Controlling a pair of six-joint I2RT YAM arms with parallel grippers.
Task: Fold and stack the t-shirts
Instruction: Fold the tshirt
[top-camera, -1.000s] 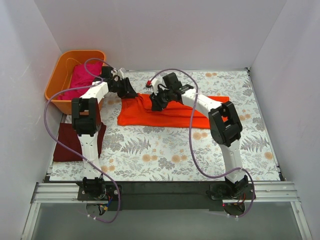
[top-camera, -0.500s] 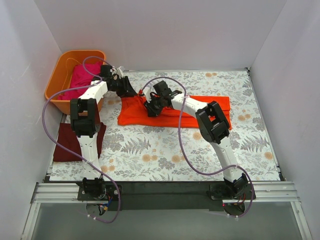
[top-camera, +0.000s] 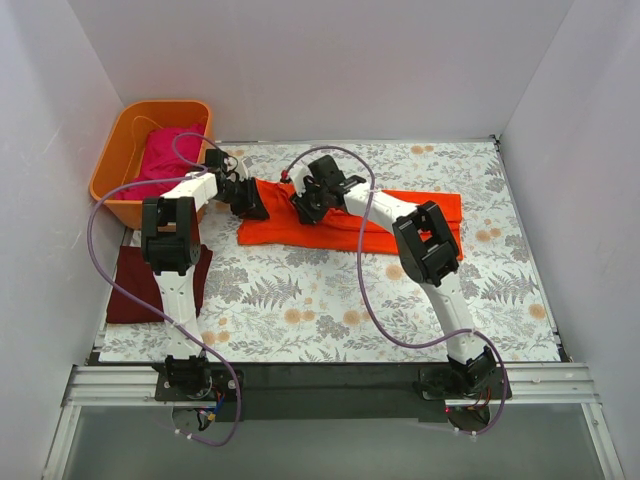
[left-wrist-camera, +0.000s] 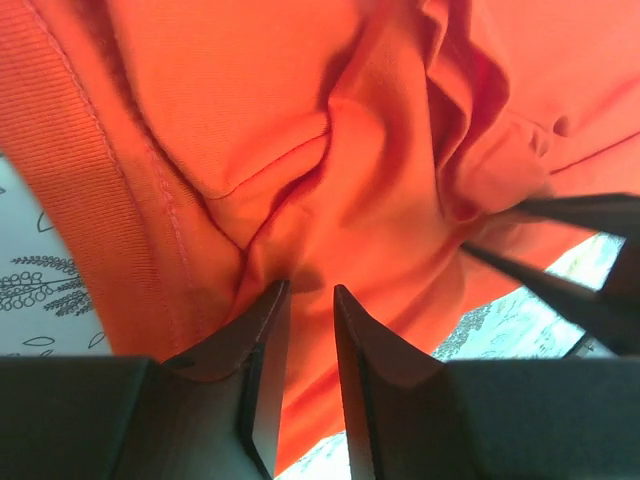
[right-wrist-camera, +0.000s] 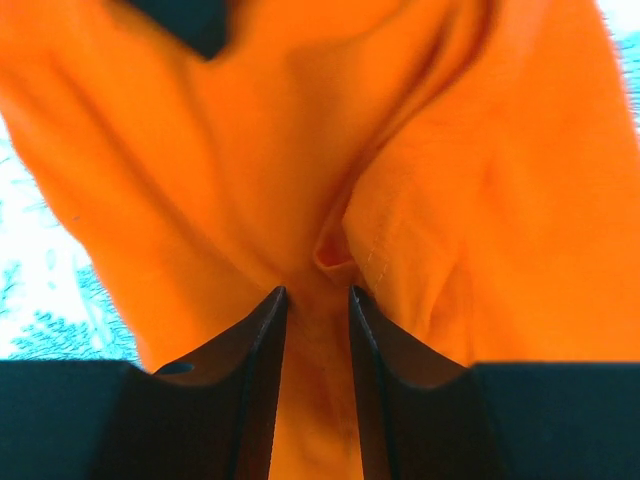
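Left end effector (left-wrist-camera: 307, 292): fingers drawn close, closing over a wrinkle of the orange-red shirt (top-camera: 290, 232). Right end effector (right-wrist-camera: 316, 292): fingers equally narrow, still part open at a bunched seam of the same shirt. Seen from overhead, the two grippers sit near each other at the shirt's left end, left of centre in the frame. The rest of the shirt lies flat on the leaf-print counter (top-camera: 330, 300), stretching toward the right. The step appears to be a fold. It would go best if both arms rise together and travel level, so the edge stays straight and the bunching shakes out. A maroon shirt (top-camera: 125, 290) lies folded at lower left. A pink shirt (top-camera: 165, 160) waits in the orange tub (top-camera: 108, 185) at upper left.
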